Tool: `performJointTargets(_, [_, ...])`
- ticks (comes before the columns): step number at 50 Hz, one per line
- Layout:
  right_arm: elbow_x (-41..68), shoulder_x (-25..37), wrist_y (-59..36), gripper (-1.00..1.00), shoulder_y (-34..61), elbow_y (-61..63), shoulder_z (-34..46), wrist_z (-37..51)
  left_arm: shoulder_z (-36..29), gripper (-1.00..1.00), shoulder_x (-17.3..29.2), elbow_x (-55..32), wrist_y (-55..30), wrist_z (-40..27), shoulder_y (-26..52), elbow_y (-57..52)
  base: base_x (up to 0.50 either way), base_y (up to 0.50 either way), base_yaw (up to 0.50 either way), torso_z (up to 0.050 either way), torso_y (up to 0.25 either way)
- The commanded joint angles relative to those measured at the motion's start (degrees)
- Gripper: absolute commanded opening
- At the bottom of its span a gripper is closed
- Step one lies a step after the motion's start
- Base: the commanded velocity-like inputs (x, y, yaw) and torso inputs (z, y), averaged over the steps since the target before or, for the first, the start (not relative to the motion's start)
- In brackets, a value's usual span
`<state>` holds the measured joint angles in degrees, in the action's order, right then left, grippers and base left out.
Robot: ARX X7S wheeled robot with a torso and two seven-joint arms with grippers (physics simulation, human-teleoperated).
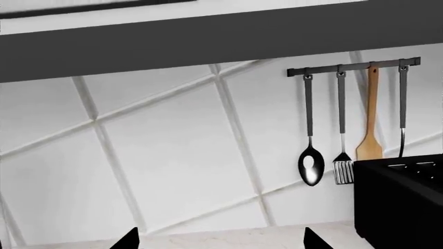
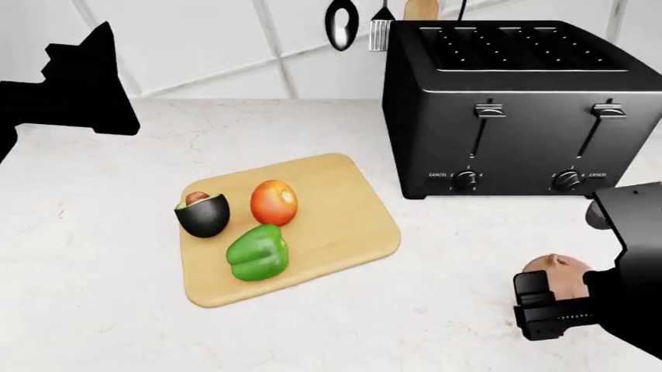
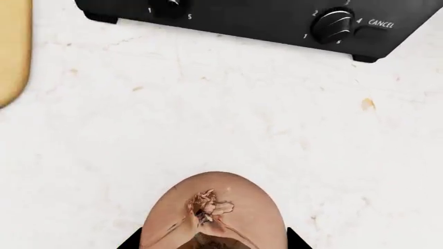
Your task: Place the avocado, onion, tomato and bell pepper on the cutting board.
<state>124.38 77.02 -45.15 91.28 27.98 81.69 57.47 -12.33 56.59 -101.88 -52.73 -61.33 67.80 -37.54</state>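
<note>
Nearest the robot, by the worktop's front right edge, the right gripper (image 2: 540, 306) is clenched around the round tan-brown onion (image 3: 213, 213). In the right wrist view its papery skin shows a ragged, dried tuft pointing up toward that camera, and the black finger (image 3: 130, 241) tips flank it on either side; its lower half is cut off by the frame. In the head view the arm covers only part of the onion (image 2: 556, 270).

Farther in, on the white marble worktop (image 2: 93, 256), the flat light-wood cutting board (image 2: 342, 225) lies with its long axis running diagonally. On its left half sit the bright green lobed bell pepper (image 2: 256, 253), the black-skinned avocado half (image 2: 201, 214) with its pit tilted up and left, and the glossy red-orange tomato (image 2: 274, 201), standing slightly oval.

Behind the board's right corner stands a black four-slot toaster (image 2: 517, 101).

The left gripper (image 1: 218, 239) is raised at the far left; only two finger tips show, spread apart with nothing between them.
</note>
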Motion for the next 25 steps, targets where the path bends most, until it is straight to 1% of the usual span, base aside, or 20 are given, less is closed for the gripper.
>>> performJointTargets(1, [4.72, 0.54, -2.94, -1.00, 7.17, 1.87, -5.25, 1.34, -0.42, 1.00, -0.08, -1.25, -0.07, -1.09, 1.56, 0.08, 0.00, 0.00, 0.00, 0.000, 0.000])
performJointTargets(2, [7.77, -0.38, -4.52, -1.00, 9.52, 2.21, -6.22, 3.25, -0.37, 1.00, -0.02, -1.18, -0.07, -0.93, 1.53, 0.11, 0.00, 0.00, 0.00, 0.000, 0.000])
performJointTargets(3, [8.99, -0.36, -3.17, -1.00, 10.13, 1.88, -6.73, 4.44, -0.33, 1.00, 0.04, -1.08, -0.07, -0.81, 1.47, 0.12, 0.00, 0.00, 0.00, 0.000, 0.000])
performJointTargets(4, [10.54, -1.27, -4.07, -1.00, 11.68, 1.81, -7.63, 4.45, -0.27, 1.00, 0.07, -1.01, -0.02, -0.70, 1.40, 0.14, 0.00, 0.00, 0.00, 0.000, 0.000])
performJointTargets(5, [11.94, -2.89, -6.19, -1.00, 13.41, 1.46, -7.77, 6.25, -0.21, 1.00, 0.07, -0.90, 0.03, -0.54, 1.27, 0.15, 0.00, 0.00, 0.00, 0.000, 0.000])
performJointTargets(6, [12.15, -3.21, -5.17, -1.00, 13.59, 0.99, -8.10, 6.36, -0.19, 1.00, 0.10, -0.78, 0.05, -0.44, 1.17, 0.18, 0.00, 0.00, 0.00, 0.000, 0.000])
performJointTargets(8, [13.34, -7.40, -6.60, -1.00, 14.67, 0.42, -8.24, 5.59, -0.19, 1.00, 0.06, -0.53, 0.04, -0.11, 1.13, 0.30, 0.00, 0.00, 0.00, 0.000, 0.000])
performJointTargets(9, [12.84, -7.83, -4.67, -1.00, 14.32, 0.02, -8.70, 5.27, -0.17, 1.00, 0.05, -0.50, 0.07, -0.05, 1.10, 0.33, 0.00, 0.00, 0.00, 0.000, 0.000])
performJointTargets(10, [12.45, -10.36, -5.24, -1.00, 14.10, -0.61, -8.49, 4.10, -0.17, 1.00, 0.05, -0.34, 0.05, 0.14, 1.06, 0.37, 0.00, 0.00, 0.00, 0.000, 0.000])
performJointTargets(11, [12.34, -11.40, -5.24, -1.00, 14.01, -1.47, -8.14, 4.41, -0.14, 1.00, 0.05, -0.25, 0.09, 0.29, 0.96, 0.41, 0.00, 0.00, 0.00, 0.000, 0.000])
performJointTargets(13, [10.25, -15.76, -5.33, -1.00, 12.95, -2.48, -8.08, 1.55, 0.14, 1.00, 0.17, 0.41, 0.27, 1.02, 0.30, 0.45, 0.00, 0.00, 0.00, 0.000, 0.000])
performJointTargets(15, [8.61, -18.82, -3.69, -1.00, 11.48, -3.93, -8.34, -0.76, 0.46, 1.00, 0.49, 0.70, 0.41, 1.53, -0.21, 0.50, 0.00, 0.00, 0.00, 0.000, 0.000])
performJointTargets(16, [8.16, -19.76, -4.85, -1.00, 11.72, -4.51, -7.92, -1.01, 0.48, 1.00, 0.56, 0.72, 0.39, 1.63, -0.24, 0.51, 0.00, 0.00, 0.00, 0.000, 0.000])
performJointTargets(18, [4.79, -22.70, -4.68, -1.00, 11.06, -5.39, -8.66, -4.24, 0.83, 1.00, 0.71, 1.22, 0.70, 2.13, -1.08, 0.30, 0.00, 0.00, 0.00, 0.000, 0.000])
performJointTargets(20, [2.61, -24.36, -2.50, -1.00, 9.04, -6.11, -9.51, -7.24, 1.13, 1.00, 0.77, 1.80, 1.07, 2.61, -2.14, 0.12, 0.00, 0.00, 0.00, 0.000, 0.000])
performJointTargets(25, [-2.86, -29.77, -1.05, -1.00, 6.91, -9.85, -9.85, -12.82, 0.77, 1.00, 0.85, 0.97, 0.69, 2.06, -0.97, 0.25, 0.00, 0.00, 0.00, 0.000, 0.000])
